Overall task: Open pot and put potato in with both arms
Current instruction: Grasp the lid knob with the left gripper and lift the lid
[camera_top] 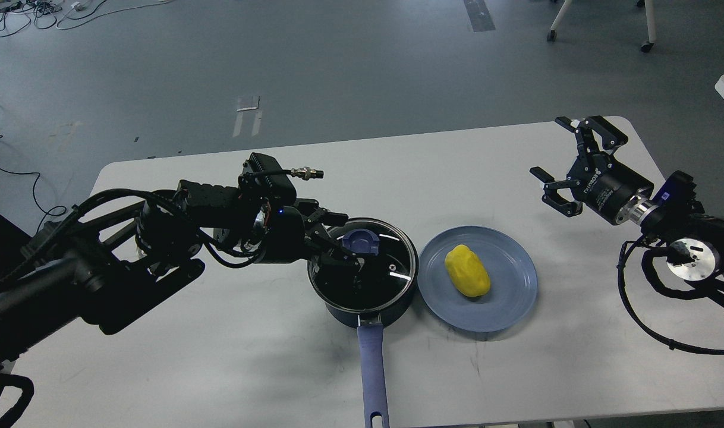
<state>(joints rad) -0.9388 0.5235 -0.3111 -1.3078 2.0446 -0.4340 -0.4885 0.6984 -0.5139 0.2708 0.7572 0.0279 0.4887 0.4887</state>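
Observation:
The dark navy pot (pixel 392 309) stands at the table's front centre, its long blue handle (pixel 372 368) pointing toward me. Its glass lid (pixel 392 270) lies on it, with the blue knob (pixel 365 241) on top. My left gripper (pixel 341 241) reaches in from the left and is low over the lid, its fingers (pixel 345 260) spread against the knob's left side, which they partly hide. The yellow potato (pixel 467 271) lies on a flat blue plate (pixel 510 303) just right of the pot. My right gripper (pixel 567 163) is open and empty, held above the table's far right.
The white table (pixel 219 333) carries only the pot and the plate. Its right edge lies under my right arm. Grey floor with cables and chair legs lies beyond the far edge.

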